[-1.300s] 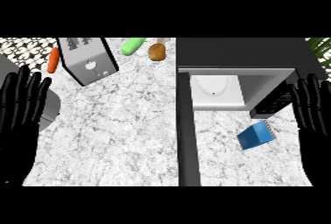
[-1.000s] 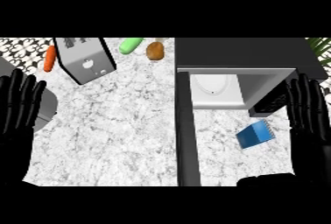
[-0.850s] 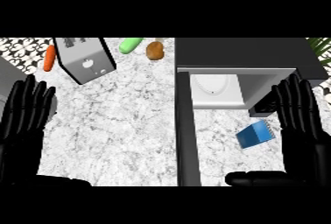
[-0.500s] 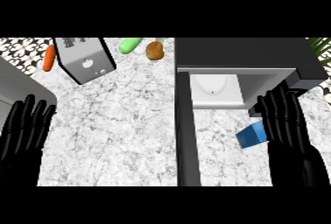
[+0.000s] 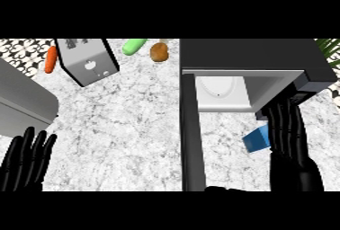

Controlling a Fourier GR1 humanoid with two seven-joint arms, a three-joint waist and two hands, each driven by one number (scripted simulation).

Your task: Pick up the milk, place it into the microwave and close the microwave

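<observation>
The milk (image 5: pixel 256 140) is a small blue carton lying on the counter in front of the microwave (image 5: pixel 247 72); my right hand covers part of it. That microwave stands open at the upper right, its white inside (image 5: pixel 222 92) showing and its dark door (image 5: pixel 191 134) swung out towards me. My right hand (image 5: pixel 290 141) is open with straight fingers pointing up, and it lies over the carton's right side. Open too, my left hand (image 5: pixel 26 159) shows at the lower left, far from the milk.
A toaster (image 5: pixel 86 60) sits at the upper left, with a carrot (image 5: pixel 50 59) beside it. A green vegetable (image 5: pixel 133 46) and a potato (image 5: pixel 158 52) lie near the back edge. A grey appliance (image 5: pixel 23 99) occupies the left edge.
My right hand has moved in from the right edge to the milk carton and now covers part of it. My left hand has dropped lower at the left.
</observation>
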